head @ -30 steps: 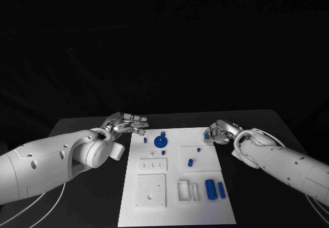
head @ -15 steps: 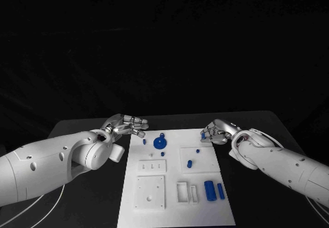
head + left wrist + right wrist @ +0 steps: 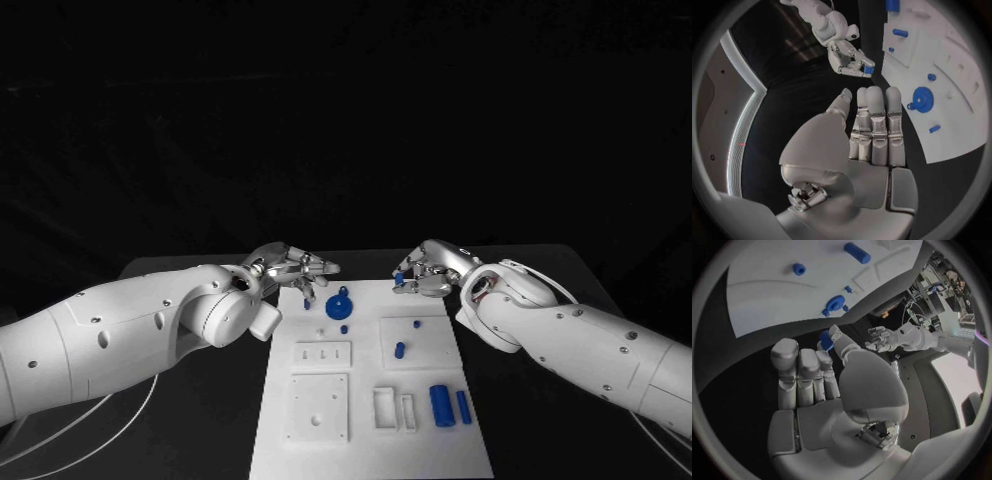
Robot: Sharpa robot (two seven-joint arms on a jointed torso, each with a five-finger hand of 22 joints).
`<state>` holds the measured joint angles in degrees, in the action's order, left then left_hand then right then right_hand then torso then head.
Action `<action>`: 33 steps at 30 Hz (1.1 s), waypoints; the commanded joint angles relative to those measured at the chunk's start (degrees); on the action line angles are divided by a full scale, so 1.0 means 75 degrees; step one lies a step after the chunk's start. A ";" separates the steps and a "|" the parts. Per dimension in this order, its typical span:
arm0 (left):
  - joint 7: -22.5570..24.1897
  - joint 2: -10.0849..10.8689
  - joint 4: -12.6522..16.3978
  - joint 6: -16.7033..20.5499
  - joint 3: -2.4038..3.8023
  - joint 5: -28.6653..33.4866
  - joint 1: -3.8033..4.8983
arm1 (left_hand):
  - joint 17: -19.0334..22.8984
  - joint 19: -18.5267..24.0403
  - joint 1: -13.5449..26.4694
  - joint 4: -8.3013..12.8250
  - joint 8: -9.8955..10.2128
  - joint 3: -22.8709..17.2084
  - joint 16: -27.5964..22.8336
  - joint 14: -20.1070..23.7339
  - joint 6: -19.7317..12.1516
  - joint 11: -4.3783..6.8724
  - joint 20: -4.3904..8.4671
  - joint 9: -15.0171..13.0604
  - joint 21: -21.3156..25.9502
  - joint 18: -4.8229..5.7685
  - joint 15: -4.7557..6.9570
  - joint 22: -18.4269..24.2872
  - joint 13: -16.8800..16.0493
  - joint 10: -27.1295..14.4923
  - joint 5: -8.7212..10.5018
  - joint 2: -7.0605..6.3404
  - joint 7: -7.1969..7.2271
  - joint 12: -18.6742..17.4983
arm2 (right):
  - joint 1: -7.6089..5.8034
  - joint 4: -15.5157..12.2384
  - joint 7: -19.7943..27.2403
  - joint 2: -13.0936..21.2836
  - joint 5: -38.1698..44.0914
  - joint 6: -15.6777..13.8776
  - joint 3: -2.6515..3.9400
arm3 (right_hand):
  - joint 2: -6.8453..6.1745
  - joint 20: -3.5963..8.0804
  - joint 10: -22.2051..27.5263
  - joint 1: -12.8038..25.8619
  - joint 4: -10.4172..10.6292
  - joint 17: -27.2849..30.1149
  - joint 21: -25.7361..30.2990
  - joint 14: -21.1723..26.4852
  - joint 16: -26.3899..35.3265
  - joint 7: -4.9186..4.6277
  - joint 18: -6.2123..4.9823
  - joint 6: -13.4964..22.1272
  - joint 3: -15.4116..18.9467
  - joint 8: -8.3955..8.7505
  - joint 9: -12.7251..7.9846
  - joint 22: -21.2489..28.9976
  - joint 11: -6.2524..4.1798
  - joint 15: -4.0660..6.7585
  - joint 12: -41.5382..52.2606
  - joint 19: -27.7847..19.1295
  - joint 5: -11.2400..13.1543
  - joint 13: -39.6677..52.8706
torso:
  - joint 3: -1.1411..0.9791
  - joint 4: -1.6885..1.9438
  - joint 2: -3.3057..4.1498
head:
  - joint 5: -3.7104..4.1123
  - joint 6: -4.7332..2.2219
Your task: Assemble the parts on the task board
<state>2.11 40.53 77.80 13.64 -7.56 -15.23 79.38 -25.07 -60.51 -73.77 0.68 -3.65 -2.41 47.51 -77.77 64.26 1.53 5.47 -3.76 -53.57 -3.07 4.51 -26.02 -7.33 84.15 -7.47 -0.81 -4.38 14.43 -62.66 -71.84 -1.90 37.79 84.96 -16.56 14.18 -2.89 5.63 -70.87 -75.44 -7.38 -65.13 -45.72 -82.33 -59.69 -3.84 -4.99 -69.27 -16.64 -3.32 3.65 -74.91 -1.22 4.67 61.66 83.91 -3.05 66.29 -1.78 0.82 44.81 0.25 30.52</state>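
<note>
A: Left hand [image 3: 296,268]: fingers straight and apart, holding nothing, at the board's [image 3: 433,445] 11 o'clock corner. Right hand [image 3: 427,271]?

B: Pinches a small blue part [image 3: 398,275] at 12 o'clock, above the board's far edge. It should probably carry it low and seat it upright.

A: Obstacles?

B: Disc [image 3: 338,303] near the far edge, peg [image 3: 400,351] mid-board, two cylinders [image 3: 441,406] at 5 o'clock.

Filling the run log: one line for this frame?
left robot hand: open, empty | right robot hand: holds blue part | above task board far edge
</note>
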 commanded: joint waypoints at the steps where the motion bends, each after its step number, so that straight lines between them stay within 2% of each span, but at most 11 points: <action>1: -0.1376 -0.0182 -0.0081 -0.0181 -0.0006 -0.0607 0.0043 | -0.0200 -0.0069 0.0191 -0.0152 0.0006 0.0154 0.0361 -0.0060 -0.0044 0.0090 0.0082 0.0004 -0.0225 0.0053 0.0075 -0.0173 -0.0176 0.0342 0.0207 0.0000 0.0021 0.0442 | -0.0010 -0.0211 -0.1134 -0.0139 0.0719 0.0116 -0.0027 | -0.0098 0.0067 -0.0055 -0.0005 0.0078 -0.0010 -0.0024 -0.0044 0.0002 0.0012 0.0086 -0.0050 -0.0262 -0.0033 0.0007 -0.0729 -0.0012 0.0034 -0.0056 0.0085 0.0040 -0.0020 | 0.0027 -0.0001 -0.0105 | -0.0063 0.0054; 4: -0.1814 -0.0355 -0.0194 -0.0155 -0.0011 -0.0845 0.0059 | -0.0270 -0.0047 0.0401 -0.0368 0.0004 0.0247 0.0508 -0.0001 -0.0076 0.0081 0.0088 0.0002 -0.0298 0.0038 0.0075 -0.0281 -0.0229 0.0344 0.0365 -0.0026 0.0019 0.0549 | -0.0021 -0.0344 -0.1455 -0.0254 0.0943 0.0025 -0.0088 | -0.0193 0.0070 -0.0067 0.0033 0.0146 -0.0018 -0.0035 -0.0056 0.0007 0.0018 0.0087 -0.0063 -0.0400 -0.0035 0.0009 -0.0731 -0.0017 0.0037 -0.0073 0.0095 0.0041 -0.0028 | 0.0035 0.0009 -0.0132 | -0.0068 0.0078; 5: -0.1986 -0.0430 -0.0250 -0.0161 -0.0015 -0.0933 0.0064 | -0.0277 -0.0011 0.0426 -0.0460 0.0003 0.0227 0.0563 0.0025 -0.0087 0.0074 0.0080 0.0000 -0.0317 0.0026 0.0070 -0.0354 -0.0237 0.0348 0.0384 -0.0070 0.0018 0.0538 | -0.0030 -0.0393 -0.1584 -0.0317 0.1023 -0.0011 -0.0126 | -0.0304 0.0074 -0.0086 0.0052 0.0230 -0.0027 -0.0040 -0.0068 0.0017 0.0020 0.0088 -0.0075 -0.0552 -0.0037 0.0010 -0.0733 -0.0019 0.0041 -0.0084 0.0103 0.0038 -0.0029 | 0.0041 0.0011 -0.0144 | -0.0065 0.0085; 10: -0.2484 -0.0648 -0.0390 -0.0292 -0.0031 -0.1190 0.0073 | -0.0240 0.0015 0.0681 -0.0836 0.0004 0.0119 0.0629 0.0051 0.0020 0.0070 0.0074 -0.0027 -0.0309 0.0014 0.0069 -0.0530 -0.0295 0.0338 0.0445 -0.0287 0.0053 0.0577 | -0.0061 -0.0561 -0.1942 -0.0531 0.1294 -0.0131 -0.0238 | -0.0392 0.0075 -0.0115 0.0002 0.0336 -0.0055 -0.0055 -0.0094 0.0031 0.0018 0.0090 -0.0081 -0.0693 -0.0035 0.0010 -0.0739 -0.0023 0.0044 -0.0081 0.0126 0.0035 -0.0006 | 0.0052 0.0013 -0.0168 | -0.0085 0.0101; 13: -0.2745 -0.0795 -0.0462 -0.0432 -0.0035 -0.1356 0.0075 | -0.0194 0.0067 0.0911 -0.0940 -0.0031 0.0090 0.0562 0.0128 0.0329 0.0060 0.0064 -0.0157 -0.0237 0.0026 0.0054 -0.0553 -0.0232 0.0321 -0.0287 -0.0219 0.0126 0.0391 | -0.0077 -0.0697 -0.2103 -0.0619 0.1405 -0.0180 -0.0287 | -0.0408 0.0064 -0.0114 -0.0035 0.0306 -0.0059 -0.0049 -0.0105 0.0033 0.0009 0.0086 -0.0091 -0.0801 -0.0034 0.0011 -0.0738 -0.0019 0.0037 -0.0088 0.0132 0.0012 -0.0009 | 0.0048 0.0016 -0.0167 | -0.0100 0.0121; 16: -0.2873 -0.0892 -0.0500 -0.0455 -0.0038 -0.1444 0.0076 | -0.0177 0.0048 0.1019 -0.0964 -0.0008 0.0059 0.0561 0.0113 0.0374 0.0059 0.0067 -0.0366 -0.0187 0.0038 0.0054 -0.0602 -0.0214 0.0326 -0.0394 -0.0297 0.0149 0.0278 | -0.0083 -0.0789 -0.2179 -0.0667 0.1454 -0.0194 -0.0313 | -0.0434 0.0049 -0.0107 -0.0016 0.0289 -0.0053 -0.0059 -0.0109 0.0039 0.0005 0.0080 -0.0094 -0.0886 -0.0033 0.0011 -0.0742 -0.0014 0.0025 -0.0092 0.0139 -0.0003 -0.0012 | 0.0042 0.0002 -0.0162 | -0.0131 0.0132; 20: -0.2962 -0.1010 -0.0555 -0.0418 -0.0042 -0.1543 0.0075 | -0.0170 0.0025 0.1119 -0.1262 -0.0009 -0.0146 0.0580 0.0119 0.0427 0.0062 0.0073 -0.1008 -0.0096 0.0047 0.0059 -0.0749 -0.0268 0.0321 -0.0305 -0.0606 0.0195 0.0224 | -0.0088 -0.0891 -0.2211 -0.0732 0.1489 -0.0179 -0.0347 | -0.0458 0.0037 -0.0113 0.0025 0.0268 -0.0059 -0.0084 -0.0114 0.0031 0.0001 0.0065 -0.0099 -0.1006 -0.0034 0.0012 -0.0750 -0.0015 0.0023 -0.0083 0.0149 -0.0013 -0.0014 | 0.0035 -0.0018 -0.0160 | -0.0136 0.0145; 22: -0.2964 -0.1049 -0.0578 -0.0379 -0.0042 -0.1605 0.0075 | -0.0187 0.0020 0.1189 -0.1484 -0.0019 -0.0236 0.0622 0.0134 0.0453 0.0058 0.0075 -0.1506 -0.0046 0.0060 0.0064 -0.0856 -0.0337 0.0318 -0.0248 -0.0767 0.0219 0.0233 | -0.0089 -0.0917 -0.2202 -0.0761 0.1496 -0.0169 -0.0364 | -0.0458 0.0037 -0.0113 0.0025 0.0268 -0.0059 -0.0084 -0.0114 0.0031 0.0001 0.0065 -0.0099 -0.1006 -0.0034 0.0012 -0.0750 -0.0015 0.0023 -0.0083 0.0149 -0.0013 -0.0014 | 0.0035 -0.0023 -0.0159 | -0.0131 0.0149; 26: -0.2907 -0.1115 -0.0617 -0.0251 -0.0043 -0.1726 0.0074 | -0.0188 0.0047 0.1407 -0.1717 -0.0014 -0.0189 0.0644 0.0182 0.0417 0.0053 0.0064 -0.1904 0.0011 0.0061 0.0046 -0.0950 -0.0393 0.0309 -0.0178 -0.1132 0.0239 0.0184 | -0.0089 -0.0953 -0.2185 -0.0814 0.1497 -0.0142 -0.0397 | -0.0458 0.0033 -0.0107 0.0060 0.0254 -0.0065 -0.0091 -0.0114 0.0024 -0.0006 0.0058 -0.0086 -0.1106 -0.0036 0.0014 -0.0752 -0.0013 0.0020 -0.0077 0.0153 -0.0118 -0.0013 | 0.0036 -0.0018 -0.0155 | -0.0111 0.0153; 29: -0.2874 -0.1147 -0.0627 -0.0165 -0.0043 -0.1767 0.0073 | -0.0165 0.0074 0.1369 -0.1874 -0.0004 0.0249 0.0667 0.0252 0.0358 0.0025 0.0043 -0.2288 0.0106 0.0065 0.0032 -0.1059 -0.0439 0.0295 -0.0358 -0.1125 0.0241 0.0075 | -0.0089 -0.0966 -0.2173 -0.0850 0.1506 -0.0095 -0.0426 | -0.0460 0.0033 -0.0105 0.0065 0.0247 -0.0066 -0.0098 -0.0113 0.0023 -0.0009 0.0056 -0.0083 -0.1119 -0.0034 0.0013 -0.0753 -0.0014 0.0021 -0.0076 0.0155 -0.0164 -0.0014 | 0.0035 -0.0008 -0.0153 | -0.0101 0.0160; 33: -0.2860 -0.1168 -0.0617 -0.0088 -0.0043 -0.1790 0.0073 | -0.0129 0.0093 0.1334 -0.2002 -0.0007 0.0301 0.0704 0.0322 0.0346 0.0028 0.0031 -0.2736 0.0236 0.0075 0.0014 -0.1234 -0.0483 0.0285 -0.0343 -0.1158 0.0254 -0.0003 | -0.0089 -0.0955 -0.2158 -0.0883 0.1518 -0.0010 -0.0504 | -0.0466 0.0031 -0.0100 0.0077 0.0233 -0.0069 -0.0096 -0.0113 0.0020 -0.0012 0.0054 -0.0083 -0.1135 -0.0035 0.0014 -0.0753 -0.0014 0.0020 -0.0078 0.0154 -0.0201 -0.0017 | 0.0047 -0.0001 -0.0151 | -0.0086 0.0171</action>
<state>-19.28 31.93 73.07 12.04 -7.91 -27.48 79.84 -26.08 -60.28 -63.29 -14.15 -3.65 -0.22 52.54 -75.60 67.23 1.85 5.64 -23.97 -51.94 -3.09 4.60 -35.14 -10.90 83.84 -9.93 -9.33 -2.43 14.50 -63.33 -78.96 -17.81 31.23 95.28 -17.49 10.39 -6.38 5.92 -71.38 -75.56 -5.61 -65.59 -46.27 -82.90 -59.68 -3.84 -4.87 -69.69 -24.86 -3.18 3.68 -74.94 -1.33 4.82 61.37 84.03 -4.45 66.18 -1.49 0.75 43.64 -0.48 31.77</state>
